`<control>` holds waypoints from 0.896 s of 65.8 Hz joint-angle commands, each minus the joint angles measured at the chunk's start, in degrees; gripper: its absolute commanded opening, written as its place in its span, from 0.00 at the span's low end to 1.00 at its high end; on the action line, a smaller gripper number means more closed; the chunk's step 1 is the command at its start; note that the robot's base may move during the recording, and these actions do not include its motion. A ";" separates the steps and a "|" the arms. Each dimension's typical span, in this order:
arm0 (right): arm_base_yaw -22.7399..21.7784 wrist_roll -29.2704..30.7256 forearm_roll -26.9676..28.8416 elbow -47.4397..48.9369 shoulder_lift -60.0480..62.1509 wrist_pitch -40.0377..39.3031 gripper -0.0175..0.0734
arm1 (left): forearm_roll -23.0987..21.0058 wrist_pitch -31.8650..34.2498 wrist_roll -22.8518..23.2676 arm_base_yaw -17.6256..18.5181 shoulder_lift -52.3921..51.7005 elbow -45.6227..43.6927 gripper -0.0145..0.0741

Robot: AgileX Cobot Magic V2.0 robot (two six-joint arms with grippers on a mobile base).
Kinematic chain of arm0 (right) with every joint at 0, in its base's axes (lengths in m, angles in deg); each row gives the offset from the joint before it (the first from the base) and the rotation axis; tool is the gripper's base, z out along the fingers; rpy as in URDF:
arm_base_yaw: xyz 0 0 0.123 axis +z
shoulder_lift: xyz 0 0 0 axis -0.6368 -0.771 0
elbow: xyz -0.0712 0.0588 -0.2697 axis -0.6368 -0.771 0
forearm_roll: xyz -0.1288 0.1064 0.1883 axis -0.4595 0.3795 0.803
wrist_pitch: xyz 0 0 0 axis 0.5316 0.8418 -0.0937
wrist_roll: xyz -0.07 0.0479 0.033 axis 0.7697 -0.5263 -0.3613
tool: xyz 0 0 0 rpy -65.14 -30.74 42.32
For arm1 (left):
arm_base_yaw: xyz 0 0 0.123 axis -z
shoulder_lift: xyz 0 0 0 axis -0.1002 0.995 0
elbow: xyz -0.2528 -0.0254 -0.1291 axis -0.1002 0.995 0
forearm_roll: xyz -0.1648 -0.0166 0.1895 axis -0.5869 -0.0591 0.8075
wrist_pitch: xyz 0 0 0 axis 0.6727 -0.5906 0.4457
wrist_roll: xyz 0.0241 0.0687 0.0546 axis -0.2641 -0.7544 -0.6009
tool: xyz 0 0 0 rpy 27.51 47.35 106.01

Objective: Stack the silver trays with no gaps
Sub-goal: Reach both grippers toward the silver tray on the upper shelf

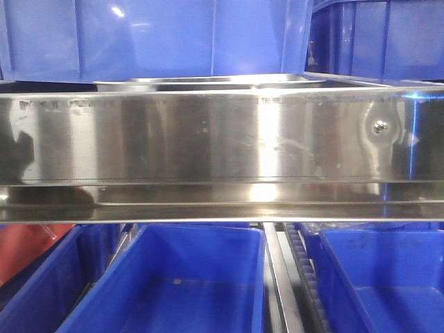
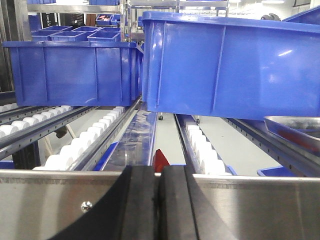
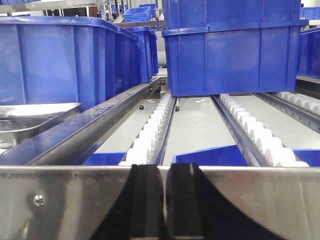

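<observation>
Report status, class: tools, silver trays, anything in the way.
Left tool shut, empty. Right tool shut, empty. Silver tray behind steel band, untouched. Blue bins close behind.

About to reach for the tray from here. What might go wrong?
1. The left gripper and right gripper sit low in front of the steel band; driving forward may strike it.
2. Both look shut, so they would push the silver tray rather than grasp it.
3. A blue bin stands close by the tray; a sideways swing may hit it.
</observation>
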 commanded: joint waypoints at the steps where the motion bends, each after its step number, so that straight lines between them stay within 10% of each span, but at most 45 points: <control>1: -0.21 0.50 0.21 0.15 0.13 -1.22 0.18 | 0.10 1.00 0.30 0.26 -0.23 -0.24 0.17; 59: -0.21 0.50 0.21 0.15 0.13 -7.56 0.18 | 0.10 3.67 0.30 0.26 -0.23 -0.24 0.17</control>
